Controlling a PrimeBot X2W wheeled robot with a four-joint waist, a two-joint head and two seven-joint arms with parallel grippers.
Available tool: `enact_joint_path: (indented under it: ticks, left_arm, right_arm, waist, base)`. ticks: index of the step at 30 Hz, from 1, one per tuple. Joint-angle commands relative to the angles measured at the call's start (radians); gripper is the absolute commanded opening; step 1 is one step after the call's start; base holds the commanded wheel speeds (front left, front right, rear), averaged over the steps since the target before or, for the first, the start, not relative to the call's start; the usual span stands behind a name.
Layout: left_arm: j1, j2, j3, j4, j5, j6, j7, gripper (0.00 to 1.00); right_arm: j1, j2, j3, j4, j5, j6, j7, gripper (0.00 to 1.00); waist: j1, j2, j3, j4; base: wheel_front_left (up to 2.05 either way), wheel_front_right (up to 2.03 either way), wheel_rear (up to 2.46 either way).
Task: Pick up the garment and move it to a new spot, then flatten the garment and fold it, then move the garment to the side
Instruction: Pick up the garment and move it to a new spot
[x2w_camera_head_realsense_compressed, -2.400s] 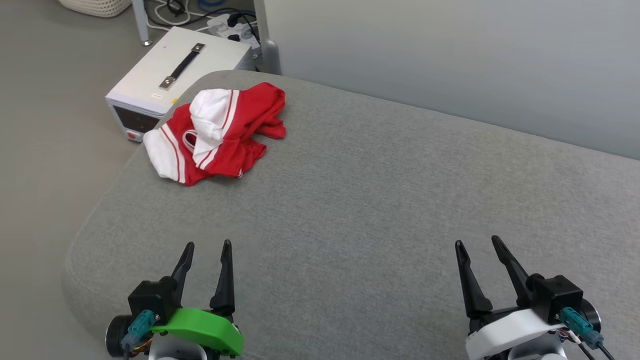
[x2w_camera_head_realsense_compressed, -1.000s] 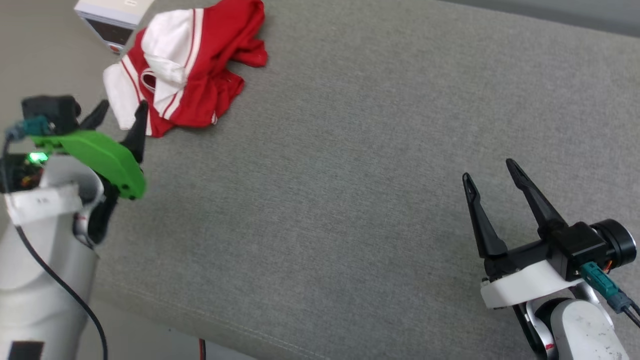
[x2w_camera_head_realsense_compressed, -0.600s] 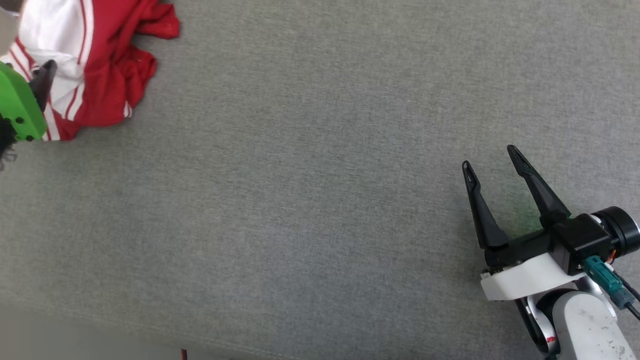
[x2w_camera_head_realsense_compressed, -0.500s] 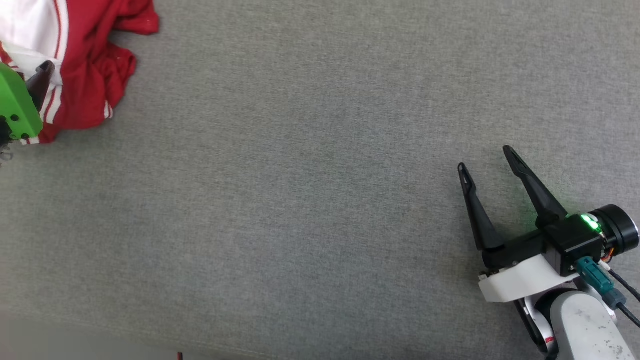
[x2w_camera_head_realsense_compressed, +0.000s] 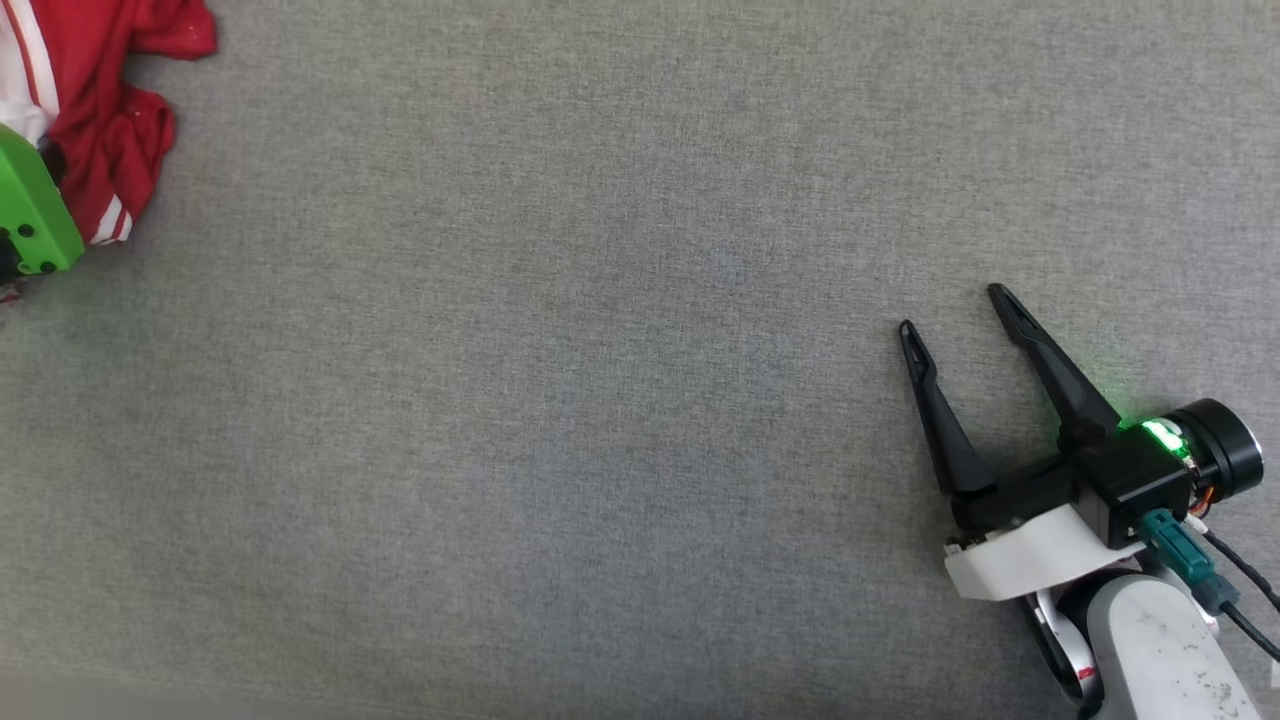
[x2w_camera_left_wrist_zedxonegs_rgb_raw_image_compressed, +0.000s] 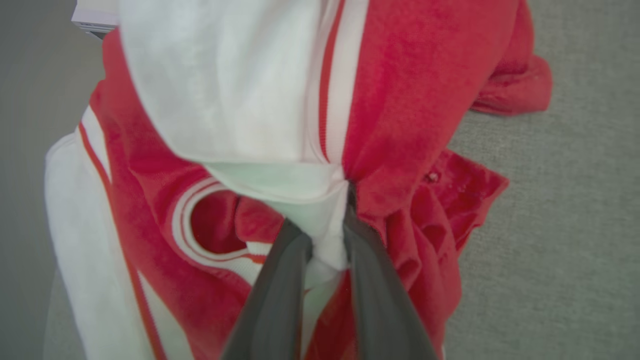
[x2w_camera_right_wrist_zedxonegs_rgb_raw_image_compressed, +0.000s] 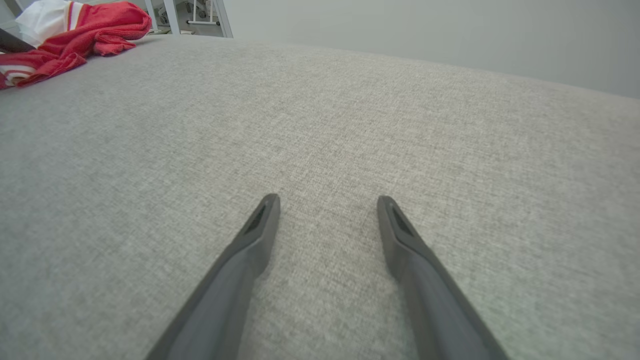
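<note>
Lately the left hand (x2w_camera_left_wrist_zedxonegs_rgb_raw_image_compressed: 325, 220) has been clamped on the garment (x2w_camera_left_wrist_zedxonegs_rgb_raw_image_compressed: 410, 100); the right hand (x2w_camera_head_realsense_compressed: 950, 310) is held apart. Slipping may be caused by this thin pinch.

The garment (x2w_camera_left_wrist_zedxonegs_rgb_raw_image_compressed: 410, 100) is red with white sleeves and red-and-white striped trim; the padded surface (x2w_camera_head_realsense_compressed: 560, 400) is a flecked grey weave; the left gripper (x2w_camera_left_wrist_zedxonegs_rgb_raw_image_compressed: 326, 240) is dark grey with a bright green shell (x2w_camera_head_realsense_compressed: 30, 210); the right gripper (x2w_camera_head_realsense_compressed: 950, 309) is black with a white shell (x2w_camera_head_realsense_compressed: 1020, 560) and a green light (x2w_camera_head_realsense_compressed: 1160, 435).
</note>
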Motion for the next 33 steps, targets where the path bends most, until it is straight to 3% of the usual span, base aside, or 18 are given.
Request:
enact_joint_path:
  ticks: [1,9,13,16,23,33]
  left_arm:
    - [-0.002,0.002,-0.013,0.008,-0.003,-0.003,-0.019,0.00]
    - [-0.005,0.028,-0.046,0.014,0.035,-0.003,-0.202,0.00]
    - [0.008,0.022,-0.072,-0.004,0.067,-0.003,-0.258,0.00]
    - [0.026,0.002,-0.091,-0.036,0.097,0.021,-0.309,0.00]
    - [0.119,-0.073,-0.166,-0.181,0.141,0.057,-0.333,0.00]
    - [0.229,-0.172,-0.276,-0.419,0.180,0.126,-0.265,0.00]
  right_arm:
    - [-0.008,-0.001,-0.002,0.022,-0.006,-0.001,-0.003,1.00]
    - [-0.002,0.021,-0.005,0.092,0.013,-0.001,-0.031,1.00]
    - [0.013,0.035,-0.020,0.139,0.027,-0.001,-0.047,1.00]
    - [0.032,0.052,-0.039,0.170,0.039,-0.001,-0.057,1.00]
    - [0.067,0.096,-0.034,0.211,0.057,-0.001,-0.070,1.00]
    - [0.112,0.115,-0.085,0.220,0.066,-0.001,-0.078,1.00]
  waist:
    - [-0.0001,0.0000,-0.018,0.004]
    - [-0.0001,0.0000,-0.145,0.006]
    - [-0.0001,0.0000,-0.243,0.006]
    - [-0.0001,0.0000,-0.316,0.007]
    - [-0.0001,0.0000,-0.436,-0.011]
    - [-0.0001,0.0000,-0.502,-0.099]
  base:
    - [0.00,0.00,0.00]
    - [0.00,0.00,0.00]
    - [0.00,0.00,0.00]
    - [0.00,0.00,0.00]
    - [0.00,0.00,0.00]
    - [0.00,0.00,0.00]
